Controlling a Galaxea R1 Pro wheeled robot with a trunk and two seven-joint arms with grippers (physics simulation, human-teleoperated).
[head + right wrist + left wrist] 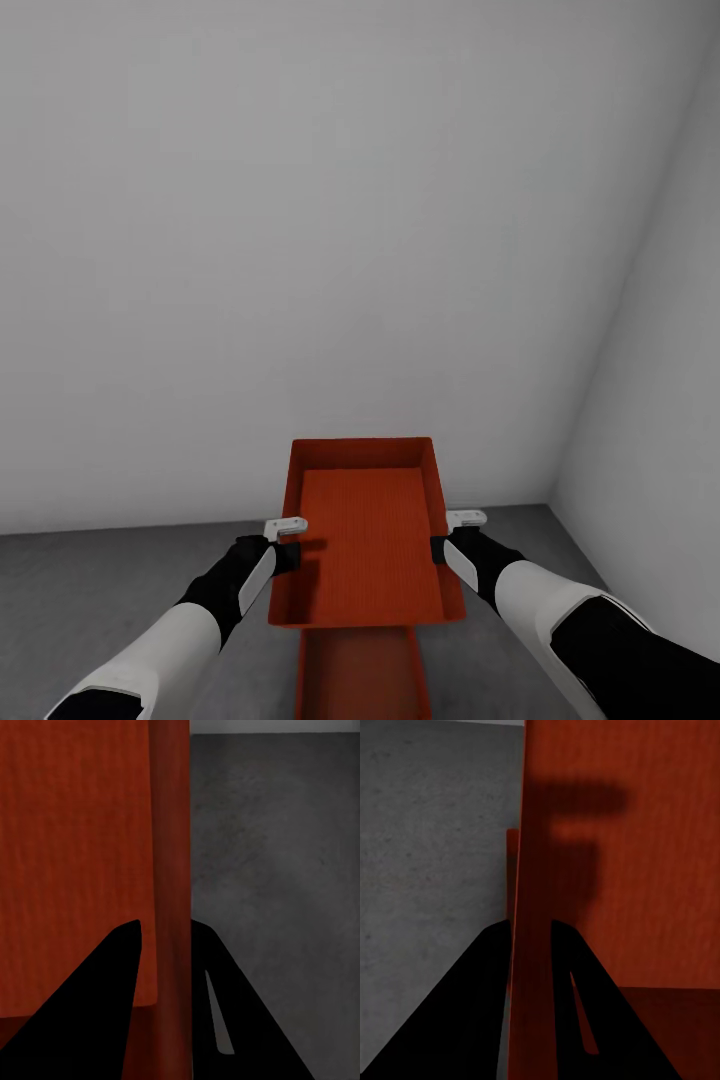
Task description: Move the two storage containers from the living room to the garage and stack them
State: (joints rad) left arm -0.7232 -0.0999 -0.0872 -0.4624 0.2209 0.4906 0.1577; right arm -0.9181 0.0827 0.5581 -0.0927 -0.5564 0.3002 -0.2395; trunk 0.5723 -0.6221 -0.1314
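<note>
The robot faces a corner of pale grey walls point(300, 250) with both arms stretched forward over a dark grey concrete floor point(90, 590). Between the arms hangs a red-orange bin point(365, 540), open side up and held level above the floor, its far end toward the wall. The left gripper point(283, 545) pinches the bin's left long wall, and the right gripper point(447, 540) pinches the right long wall, straight across from it. In the left wrist view, the two dark fingers point(465, 1020) sit on either side of the thin red wall point(519, 945), one outside and one inside, closed against it. The right wrist view shows the same hold: one dark finger point(90, 1005) lies over the bin's ribbed inner bottom, the other outside the wall above the concrete.

A second bin point(362, 672) of the same colour sits lower down, directly beneath the near end of the held bin and closer to the robot. It looks to be on the floor, though its base is hidden. The pictures cannot settle whether the two bins touch.
</note>
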